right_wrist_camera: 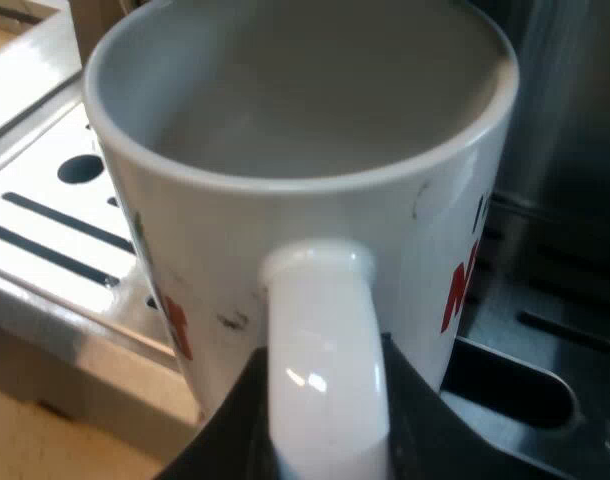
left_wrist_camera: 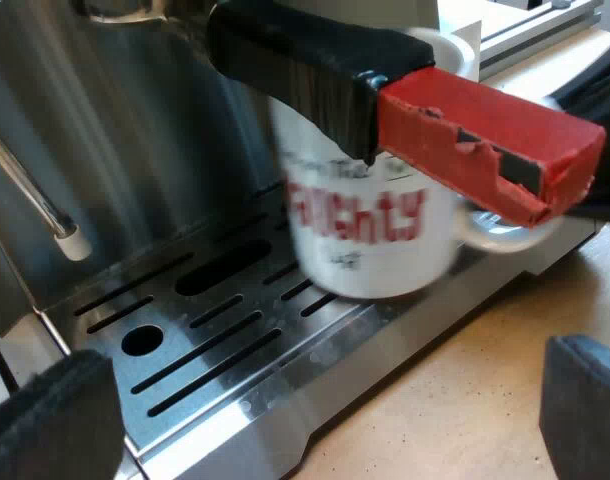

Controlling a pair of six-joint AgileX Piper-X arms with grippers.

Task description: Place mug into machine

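Slotted steel tray (left_wrist_camera: 235, 365), right claw (right_wrist_camera: 325, 430) clamping glossy white mug (right_wrist_camera: 215, 270), left claw (left_wrist_camera: 315, 415) wide, empty

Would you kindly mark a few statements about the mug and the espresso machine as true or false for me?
The mug is empty. True.
Its lettering is blue. False: it is red.
The left gripper holds the mug. False: it is open with nothing in it; the right gripper is shut on the mug's handle.
The mug is over the drip tray. True.
The holder's handle lies loose on the tray. False: it juts from the front of the espresso machine, above the mug.
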